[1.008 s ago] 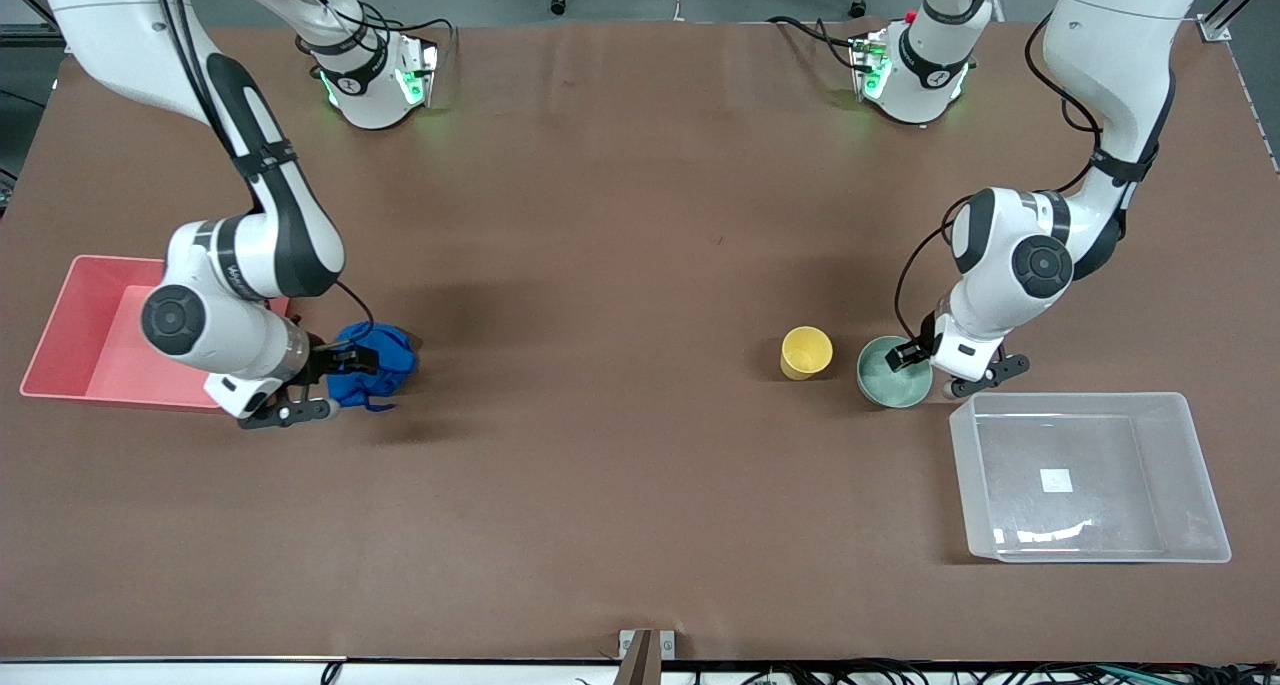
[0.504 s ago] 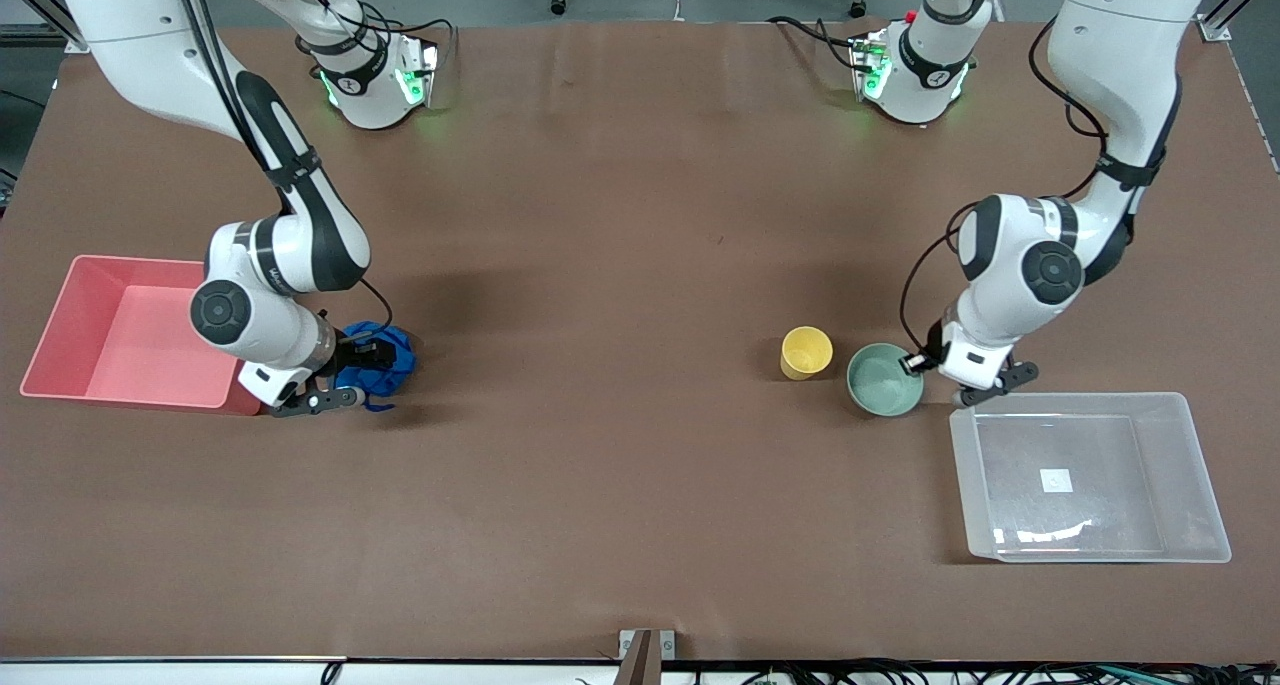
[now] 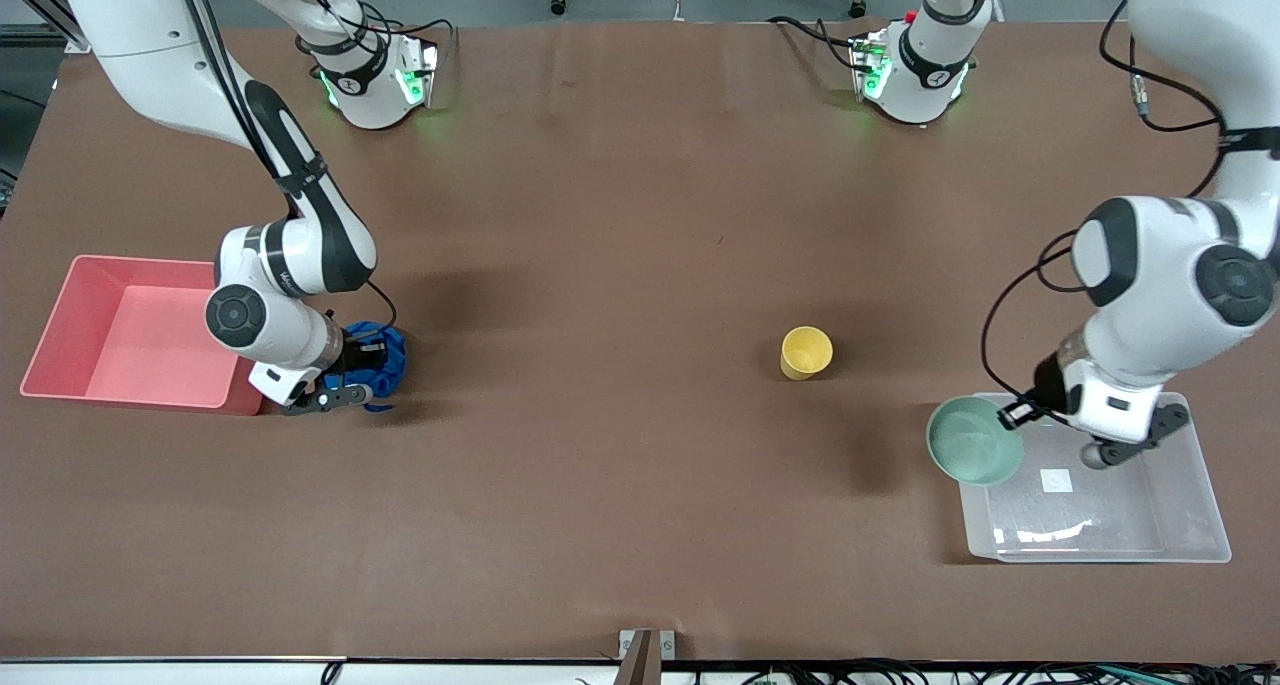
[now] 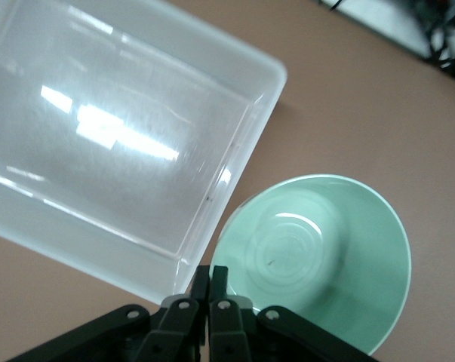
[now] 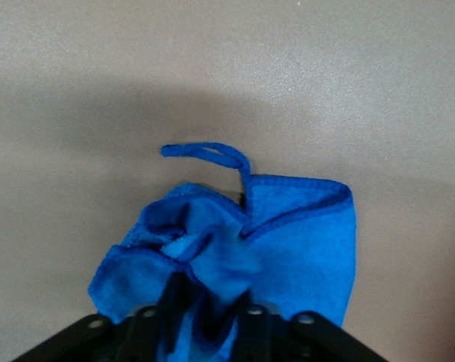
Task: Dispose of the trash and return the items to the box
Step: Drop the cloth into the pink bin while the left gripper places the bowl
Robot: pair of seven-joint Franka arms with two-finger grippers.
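Observation:
The trash, a bright blue wrinkly wad point(image 3: 386, 358), lies on the table beside the pink bin. My right gripper point(image 3: 352, 373) is down on it, its fingers closing on the cloth point(image 5: 287, 241); in the right wrist view the gripper point(image 5: 209, 302) is half buried in folds. My left gripper point(image 3: 1012, 414) is shut on the rim of the mint-green bowl point(image 3: 974, 452) and holds it in the air over the corner of the see-through box point(image 3: 1100, 525). The left wrist view shows the gripper point(image 4: 210, 276), bowl point(image 4: 325, 249) and box point(image 4: 114, 143). The yellow cup point(image 3: 806, 352) stands on the table.
The pink bin point(image 3: 130, 340) sits at the right arm's end of the table, a little way from the wad. A white sticker point(image 3: 1056, 480) marks the box's bottom. Both arm bases stand along the table's back edge.
My left gripper has lifted the green bowl off the table beside the cup and carried it to over the box's corner. My right gripper has pressed closer into the blue wad.

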